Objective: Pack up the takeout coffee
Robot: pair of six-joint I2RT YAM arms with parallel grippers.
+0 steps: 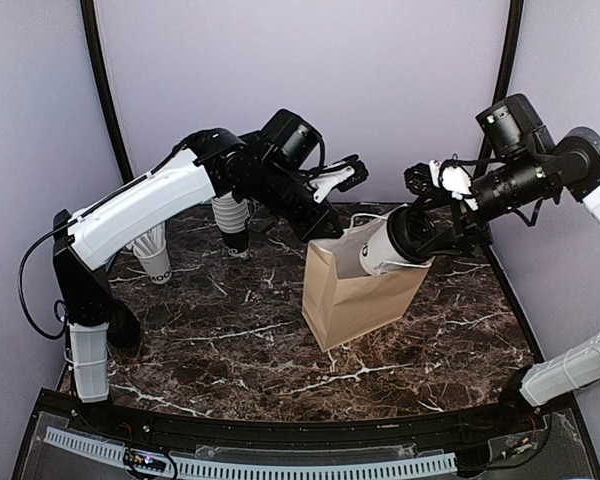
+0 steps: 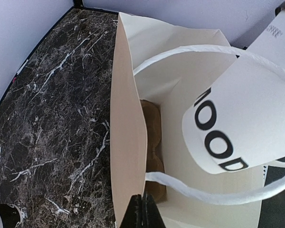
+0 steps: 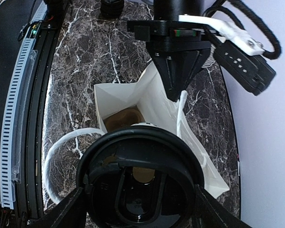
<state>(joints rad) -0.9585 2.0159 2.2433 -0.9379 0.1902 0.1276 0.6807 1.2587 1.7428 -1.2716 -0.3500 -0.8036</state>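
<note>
The left gripper (image 1: 325, 228) is clenched on the far-left rim of the brown paper bag (image 1: 365, 295). The bag stands upright in the middle of the dark marble table (image 1: 230, 340). The right gripper (image 1: 420, 235) grasps the takeout coffee cup (image 1: 372, 250), white with a black lid (image 3: 140, 183). The cup is tilted, base first, at the bag's open mouth between the white cord handles (image 2: 204, 50). At far left stand a stack of lidless white cups (image 1: 230, 215) and a white cup of sticks (image 1: 155, 255).
</note>
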